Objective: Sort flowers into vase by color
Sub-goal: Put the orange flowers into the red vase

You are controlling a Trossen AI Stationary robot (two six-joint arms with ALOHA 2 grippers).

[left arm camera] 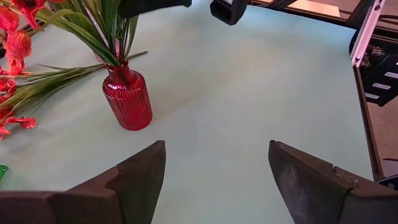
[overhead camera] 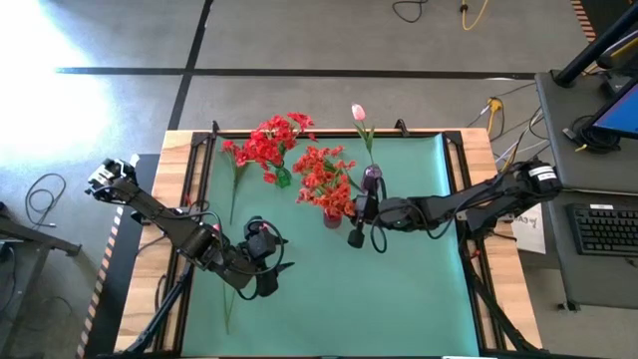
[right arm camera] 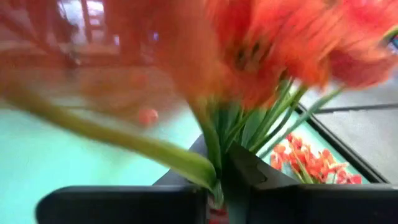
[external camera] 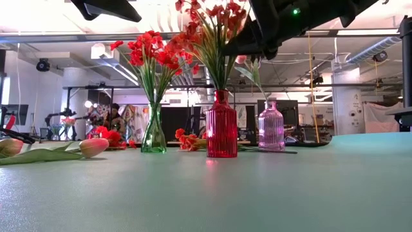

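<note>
Three vases stand on the green mat: a green one [overhead camera: 283, 179] with red flowers [overhead camera: 271, 140], a red one [overhead camera: 332, 216] with orange-red flowers [overhead camera: 324, 179], and a pink one [overhead camera: 372, 176] with a pink tulip [overhead camera: 358, 113]. My right gripper [overhead camera: 355, 211] reaches in from the table's right into the orange-red bunch above the red vase [external camera: 221, 125] and is shut on a stem. My left gripper [overhead camera: 263, 267] hovers open over the mat, on the near-left side of the red vase [left arm camera: 127, 99]. Loose tulip buds [external camera: 93, 147] lie on the mat. My right gripper pinches a green stem [right arm camera: 215, 184] of the orange-red flowers between its two fingers, below the blossoms [right arm camera: 273, 43]. The fingers come nearly level from the table's right and lie across the stem. The stem runs upright, down toward the red vase; its lower end is hidden by the fingers.
A loose red flower [overhead camera: 233, 178] lies on the mat left of the green vase, and more stems [left arm camera: 37, 87] lie behind the red vase. Another thin stem [overhead camera: 227, 307] lies near my left arm. Bare mat [overhead camera: 379, 299] stretches along the near side.
</note>
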